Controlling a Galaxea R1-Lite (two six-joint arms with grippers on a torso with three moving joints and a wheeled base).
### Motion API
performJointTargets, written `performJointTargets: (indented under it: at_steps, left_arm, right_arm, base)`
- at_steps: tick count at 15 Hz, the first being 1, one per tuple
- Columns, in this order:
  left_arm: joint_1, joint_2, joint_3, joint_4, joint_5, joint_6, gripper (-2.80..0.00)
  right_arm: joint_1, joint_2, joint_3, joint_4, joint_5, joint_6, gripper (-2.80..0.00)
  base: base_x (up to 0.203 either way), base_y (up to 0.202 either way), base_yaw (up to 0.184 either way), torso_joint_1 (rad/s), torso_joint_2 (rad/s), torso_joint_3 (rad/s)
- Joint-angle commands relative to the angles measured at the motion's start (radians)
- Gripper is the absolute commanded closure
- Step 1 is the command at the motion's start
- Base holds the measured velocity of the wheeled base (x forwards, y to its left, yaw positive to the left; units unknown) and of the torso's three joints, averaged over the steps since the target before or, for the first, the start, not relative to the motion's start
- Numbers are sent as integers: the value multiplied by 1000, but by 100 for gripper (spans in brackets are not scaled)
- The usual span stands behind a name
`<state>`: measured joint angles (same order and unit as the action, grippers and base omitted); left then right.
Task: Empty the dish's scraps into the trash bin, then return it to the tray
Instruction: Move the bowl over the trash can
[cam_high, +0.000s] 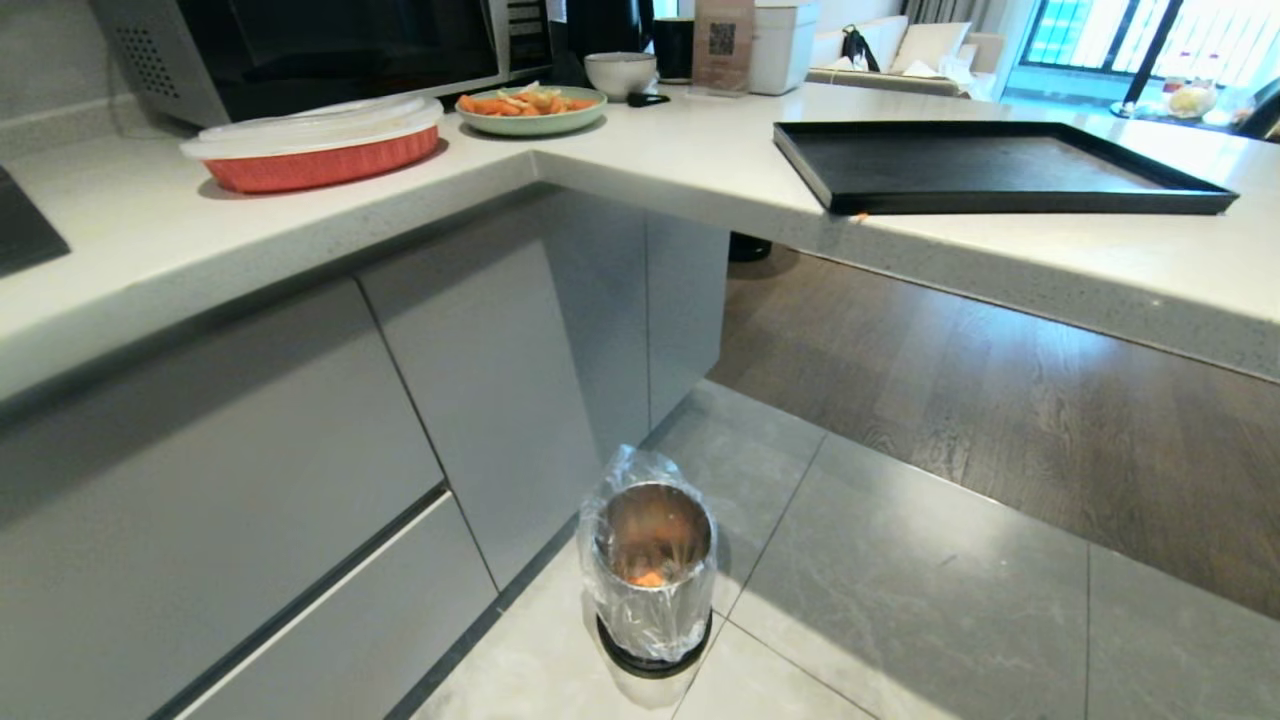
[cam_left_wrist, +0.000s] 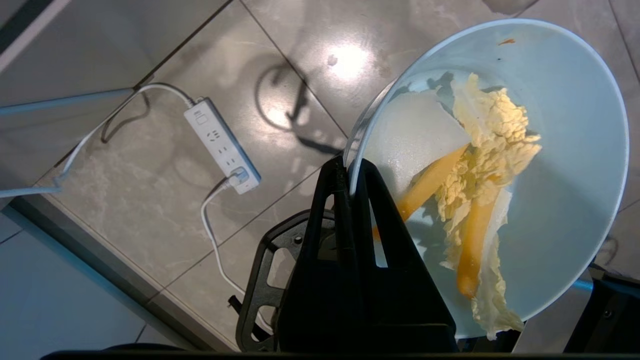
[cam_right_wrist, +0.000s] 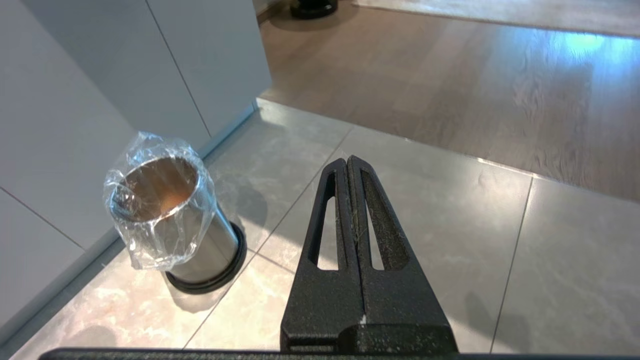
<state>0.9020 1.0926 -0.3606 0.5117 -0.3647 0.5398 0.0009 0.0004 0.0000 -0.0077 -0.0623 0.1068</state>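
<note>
My left gripper (cam_left_wrist: 349, 170) is shut on the rim of the pale-blue dish (cam_left_wrist: 565, 150), which it holds tilted above the tiled floor. The scraps (cam_left_wrist: 487, 165), yellow cabbage leaf and orange strips, cling to the inside of the dish. The trash bin (cam_high: 650, 560), a shiny metal cylinder lined with clear plastic, stands on the floor by the cabinet; it also shows in the right wrist view as the trash bin (cam_right_wrist: 170, 220). An orange bit lies at its bottom. The black tray (cam_high: 990, 165) lies bare on the counter at the right. My right gripper (cam_right_wrist: 348, 162) hangs shut and holds nothing, beside the bin. Neither arm shows in the head view.
A white power strip (cam_left_wrist: 222, 145) with cables lies on the tiles under the left arm. On the counter stand a red baking dish (cam_high: 315, 150) with a lid, a pale-green plate (cam_high: 530, 108) of food and a greyish-white bowl (cam_high: 620, 72). Grey cabinets (cam_high: 480, 380) flank the bin.
</note>
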Motion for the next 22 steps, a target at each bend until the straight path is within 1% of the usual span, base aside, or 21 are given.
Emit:
performJointTargets:
  at_steps: [1, 6, 8, 22]
  left_arm:
    - [0, -2, 0, 4, -3, 3, 0]
    - [0, 1, -1, 2, -3, 3, 0]
    - [0, 4, -3, 1, -3, 0, 0]
    - [-2, 1, -3, -1, -6, 5, 0]
  right_arm:
    - [1, 0, 0, 0, -1, 1, 0]
    - [1, 0, 0, 0, -1, 1, 0]
    - [1, 0, 0, 0, -1, 1, 0]
    - [1, 0, 0, 0, -1, 1, 0]
  base:
    - [0, -169, 7, -1, 4, 11]
    - [0, -193, 0, 2, 4, 1]
    - [0, -99, 1, 0, 2, 1]
    - [0, 0, 0, 0, 0, 0]
